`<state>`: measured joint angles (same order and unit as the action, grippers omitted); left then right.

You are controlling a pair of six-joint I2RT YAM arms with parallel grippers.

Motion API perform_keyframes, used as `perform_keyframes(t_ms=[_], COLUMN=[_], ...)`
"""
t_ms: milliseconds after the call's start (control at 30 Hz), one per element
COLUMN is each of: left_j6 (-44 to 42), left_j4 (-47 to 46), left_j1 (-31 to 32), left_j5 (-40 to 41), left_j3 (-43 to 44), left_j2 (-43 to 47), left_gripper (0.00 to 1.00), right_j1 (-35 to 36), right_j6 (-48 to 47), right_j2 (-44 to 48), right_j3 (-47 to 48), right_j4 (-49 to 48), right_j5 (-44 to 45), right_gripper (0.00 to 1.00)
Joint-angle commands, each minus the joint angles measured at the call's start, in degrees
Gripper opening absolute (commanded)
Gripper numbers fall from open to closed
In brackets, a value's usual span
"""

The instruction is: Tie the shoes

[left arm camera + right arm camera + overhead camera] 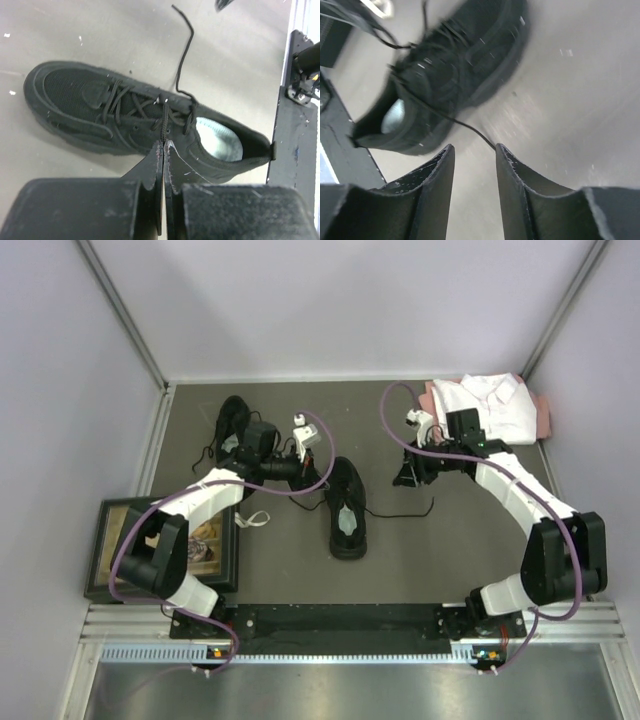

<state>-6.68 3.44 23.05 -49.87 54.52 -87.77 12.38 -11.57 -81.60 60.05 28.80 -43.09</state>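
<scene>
Left wrist view: the shoe point(125, 117) is seen lying across the middle of the frame, toe at the left, heel and pale grey insole at the right. The held lace point(163, 122) is drawn straight down the frame from the top eyelets into the left gripper point(164, 146), whose jaws are pressed together on it with no gap showing. The free lace point(183, 50) is led off from the same eyelets toward the top of the frame, away from this gripper.

In the top external view the shoe is placed at the centre of the table point(450, 540), with its long axis up and down the frame and its heel toward the bottom. The left gripper is brought against the shoe's upper left side, on an arm bent round from lower left. The free lace is laid out to the right of the shoe, toward the right gripper point(408, 472), which is held right of the toe on an arm curved in from lower right.

In the right wrist view the jaws are set moderately apart, with the lace end at the mouth of the gap. Whether it is touched cannot be told. The right arm is judged the nearer to that lace, which runs up and left from its fingers to the shoe. A second shoe point(232, 422) is left at upper left.
</scene>
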Motion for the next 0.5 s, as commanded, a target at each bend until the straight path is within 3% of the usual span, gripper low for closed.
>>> perform_keyframes(t_ms=[0,233,467], left_j6=[5.1,5.0,4.7], left_j4=[-10.7,-10.7,-10.0], left_j1=[1.0,1.8,2.0], left_j5=[-2.8,-2.3,-2.2], left_j3=[-1.3,-1.4,-1.4], left_j2=[2.3,2.3,2.5], left_gripper=[0.0,0.0,0.0], right_j1=[0.3,0.3,0.3], right_j6=[-2.8,-7.1,0.5], right_j2=[-0.5,-1.6,-4.6], right_j3=[0.7,-1.0,-1.3], right_j4=[3.9,7.2,5.6], right_j5=[4.3,12.0,27.7], right_gripper=[0.38,0.36,0.3])
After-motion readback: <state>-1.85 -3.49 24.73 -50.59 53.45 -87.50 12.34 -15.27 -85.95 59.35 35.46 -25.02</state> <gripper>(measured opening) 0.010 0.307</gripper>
